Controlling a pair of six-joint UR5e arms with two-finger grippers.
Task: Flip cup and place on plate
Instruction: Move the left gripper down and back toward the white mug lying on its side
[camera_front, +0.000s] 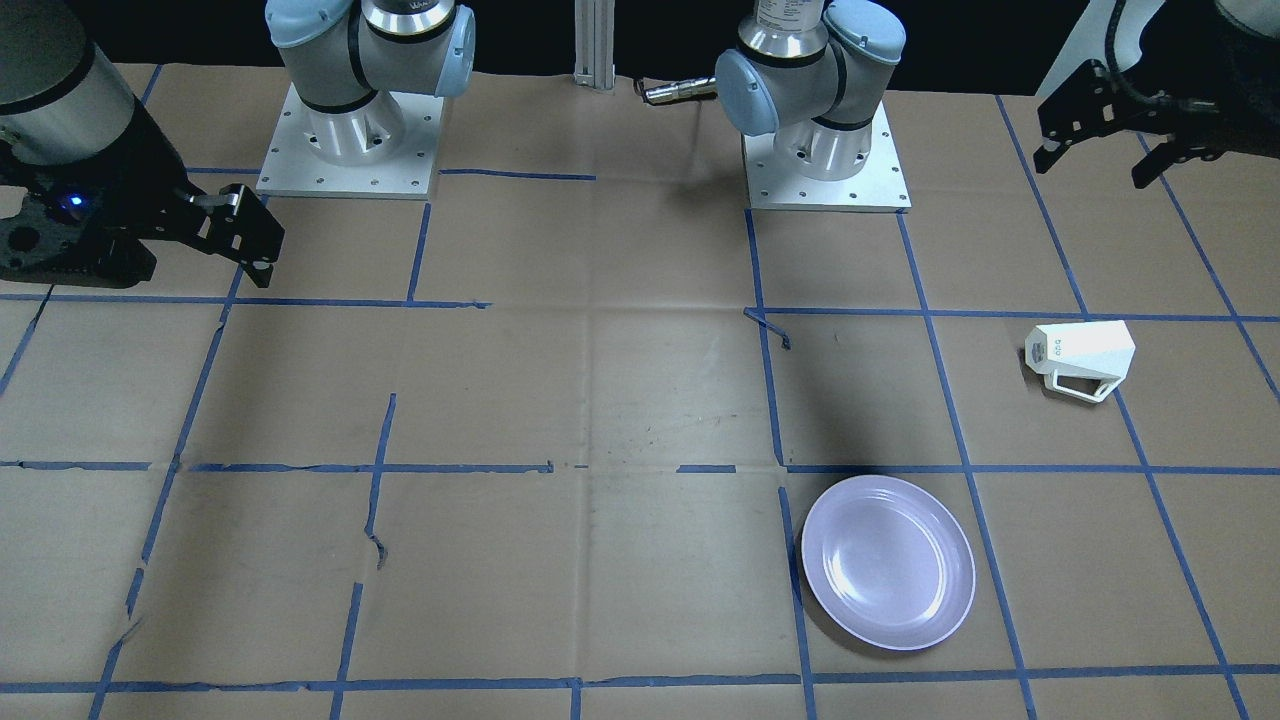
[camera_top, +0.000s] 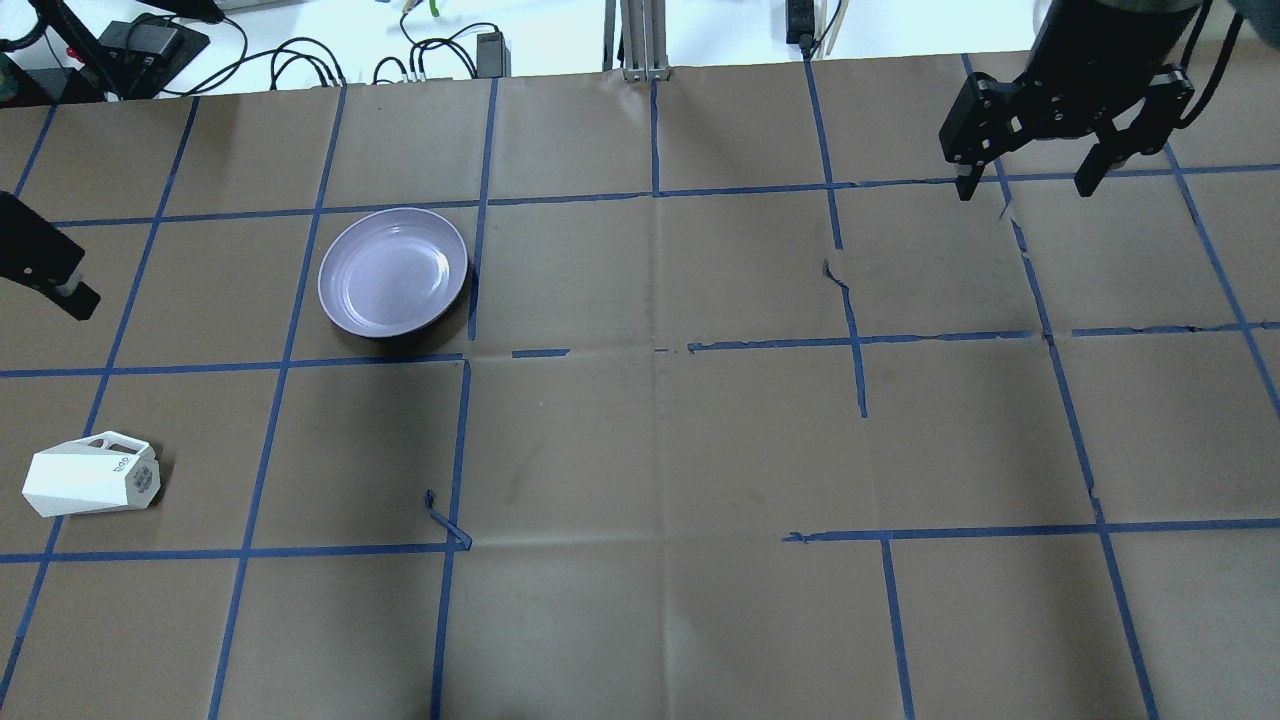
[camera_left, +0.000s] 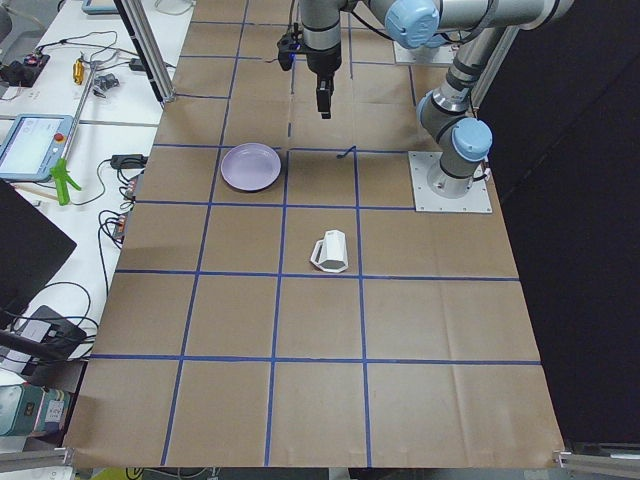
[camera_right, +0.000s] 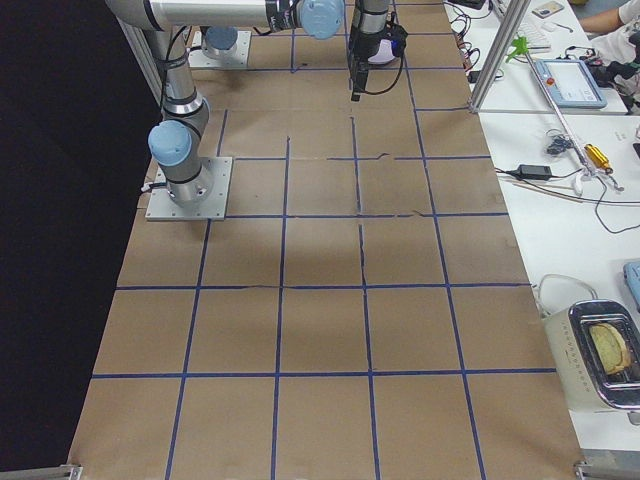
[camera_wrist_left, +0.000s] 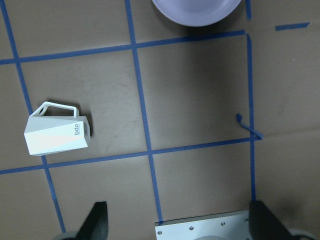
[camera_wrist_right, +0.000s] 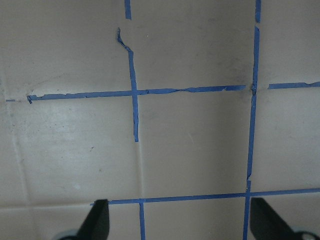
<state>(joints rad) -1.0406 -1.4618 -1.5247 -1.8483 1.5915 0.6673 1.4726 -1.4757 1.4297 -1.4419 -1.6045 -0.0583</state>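
Observation:
The white faceted cup (camera_front: 1080, 355) lies on its side on the brown paper, handle flat against the table. It also shows in the overhead view (camera_top: 90, 480) and the left wrist view (camera_wrist_left: 55, 136). The lavender-white plate (camera_front: 888, 562) stands empty one tape square away, also in the overhead view (camera_top: 393, 272) and the left wrist view (camera_wrist_left: 195, 10). My left gripper (camera_front: 1095, 168) hangs open and empty, high above the table beyond the cup. My right gripper (camera_top: 1025, 188) is open and empty over the far right of the table, far from both things.
Blue tape lines divide the table (camera_top: 660, 450) into squares. A loose curl of tape (camera_top: 445, 520) sticks up near the middle. The two arm bases (camera_front: 345, 130) (camera_front: 825, 150) stand at the robot's edge. Cables and power bricks (camera_top: 300, 60) lie beyond the far edge.

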